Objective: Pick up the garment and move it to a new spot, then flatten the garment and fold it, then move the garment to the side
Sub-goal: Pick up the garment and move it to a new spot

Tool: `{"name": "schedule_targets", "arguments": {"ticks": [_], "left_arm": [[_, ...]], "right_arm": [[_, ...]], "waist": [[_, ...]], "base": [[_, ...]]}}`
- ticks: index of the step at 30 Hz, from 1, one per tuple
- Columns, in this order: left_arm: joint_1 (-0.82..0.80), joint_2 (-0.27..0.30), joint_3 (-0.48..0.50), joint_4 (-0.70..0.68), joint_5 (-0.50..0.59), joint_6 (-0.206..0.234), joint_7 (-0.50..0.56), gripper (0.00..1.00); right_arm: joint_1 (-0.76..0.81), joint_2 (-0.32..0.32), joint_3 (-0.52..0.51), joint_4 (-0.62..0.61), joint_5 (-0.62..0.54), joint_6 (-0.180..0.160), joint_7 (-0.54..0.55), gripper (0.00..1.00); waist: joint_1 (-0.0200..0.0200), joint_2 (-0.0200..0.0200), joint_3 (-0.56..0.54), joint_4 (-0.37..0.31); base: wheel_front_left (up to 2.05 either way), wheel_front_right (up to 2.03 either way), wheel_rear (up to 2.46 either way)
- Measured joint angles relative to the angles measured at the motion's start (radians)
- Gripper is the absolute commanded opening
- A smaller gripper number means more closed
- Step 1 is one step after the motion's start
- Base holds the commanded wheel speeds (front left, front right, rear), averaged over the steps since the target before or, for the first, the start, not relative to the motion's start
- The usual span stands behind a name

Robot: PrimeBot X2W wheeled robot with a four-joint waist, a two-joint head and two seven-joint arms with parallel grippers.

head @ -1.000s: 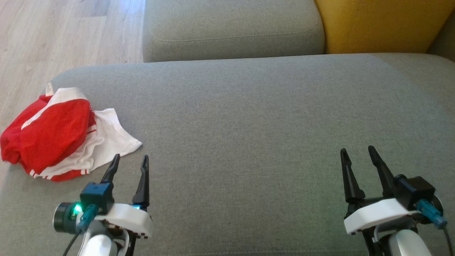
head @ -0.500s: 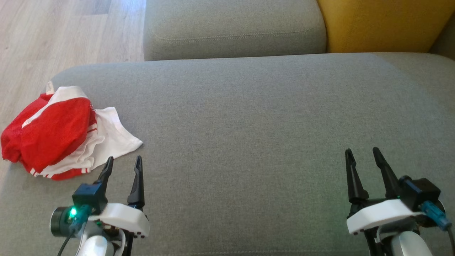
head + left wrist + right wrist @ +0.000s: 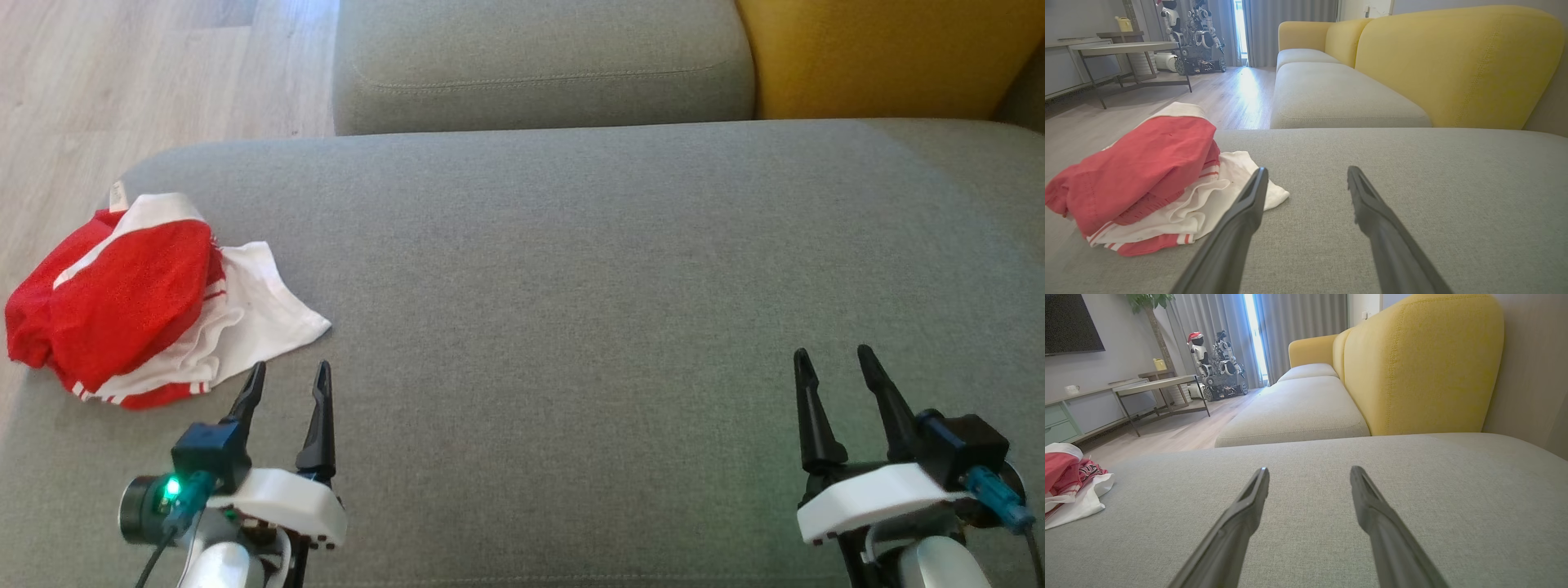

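Garment, red and white, lies crumpled at nine o'clock on the grey sofa cushion. Left gripper, wide and empty, sits just beside it at seven o'clock; right gripper, equally wide, at four o'clock.

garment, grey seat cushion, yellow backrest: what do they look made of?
Garment: soft matte cloth, perhaps cotton or a blend; it slumps in loose folds, and the red part shows a fine textured weave beside smooth white panels.
Grey seat cushion: matte woven upholstery with a flecked grain; the padding is only guessed from its rounded edge.
Yellow backrest: similar matte woven upholstery with a visible stitched seam.
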Motion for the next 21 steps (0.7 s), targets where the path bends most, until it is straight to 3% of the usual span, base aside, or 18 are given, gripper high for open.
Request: {"name": "schedule_targets", "arguments": {"ticks": [11,21], "left_arm": [[-0.001,-0.001,0.000,-0.001,0.009,-0.001,0.000,1.00],[-0.004,-0.008,0.004,-0.005,0.010,0.000,0.000,1.00]], "right_arm": [[0.000,0.000,-0.025,-0.013,-0.019,0.000,0.003,1.00],[0.001,0.001,-0.019,-0.074,-0.021,0.000,0.041,1.00]], "waist": [[0.0000,0.0000,0.006,0.038],[0.0000,0.0000,0.008,0.173]], "base": [[0.00,0.00,0.00],[0.00,0.00,0.00]]}}
